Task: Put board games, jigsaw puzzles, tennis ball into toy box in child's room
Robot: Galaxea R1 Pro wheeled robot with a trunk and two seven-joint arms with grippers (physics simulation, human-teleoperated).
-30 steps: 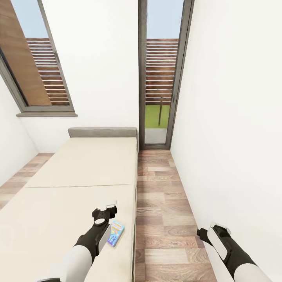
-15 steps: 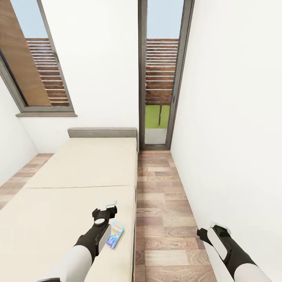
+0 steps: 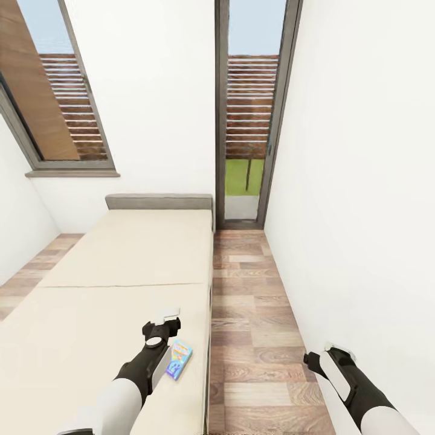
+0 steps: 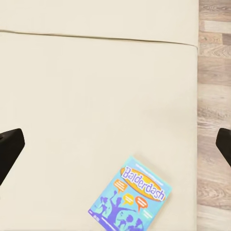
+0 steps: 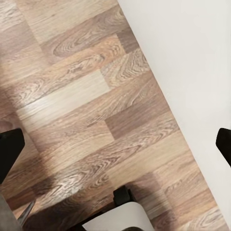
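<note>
The left gripper [image 3: 164,320] hangs over the near end of the bed [image 3: 121,260], above its beige mattress and close to the bed's right edge. In the left wrist view its 2 dark fingertips [image 4: 10,147] sit far apart at the 2 sides of the frame with bare mattress between them, so the jaws are spread wide and nothing is clasped. Just to the right of this gripper and slightly nearer the robot, 1 of the board games [image 3: 179,359], the small blue box, lies flat on the mattress beside the forearm, apart from the fingers; its cover [image 4: 131,198] reads "Balderdash" on an orange band over purple figures, and it is turned at a slant to the bed's edge. The box rests near that edge, with the wooden floor [image 3: 254,314] beyond it. The right gripper [image 3: 331,352] is held low over the floor, well apart from the bed and close to the white wall [image 3: 362,181] on its right side. In the right wrist view its dark fingertips [image 5: 9,149] are likewise set wide at the frame's 2 sides, released and empty, with floor planks [image 5: 82,106] and the wall's foot [image 5: 192,62] beyond them. Past both grippers, at the bed's far end, stand a grey headboard [image 3: 159,202], a window [image 3: 54,103] and a tall glass door [image 3: 249,115].
</note>
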